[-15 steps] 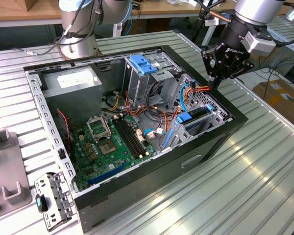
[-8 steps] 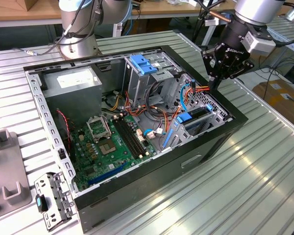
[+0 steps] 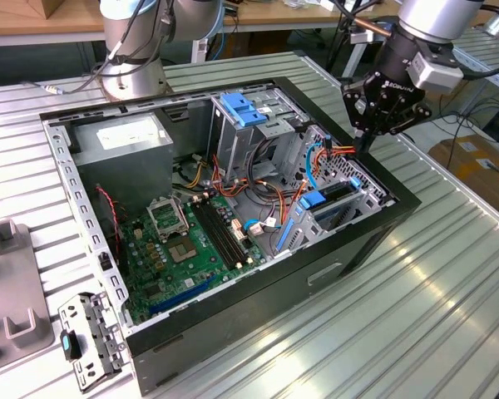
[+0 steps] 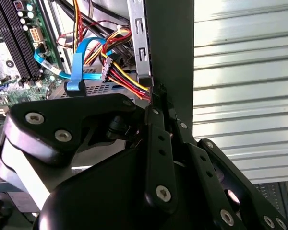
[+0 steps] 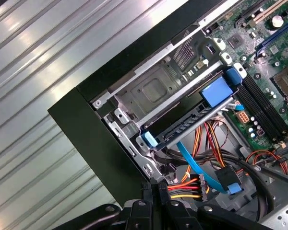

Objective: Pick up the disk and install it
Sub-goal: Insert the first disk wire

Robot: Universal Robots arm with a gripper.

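Disk (image 5: pixel 182 125) seated in PC case (image 3: pixel 374 241) bay; claw (image 3: pixel 368 143) pinched closed, w/ power cable wires held.

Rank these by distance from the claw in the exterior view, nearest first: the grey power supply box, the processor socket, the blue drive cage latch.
1. Blue drive cage latch, near the claw.
2. Processor socket, mid motherboard.
3. Grey power supply box, case's far corner, exterior view's left.
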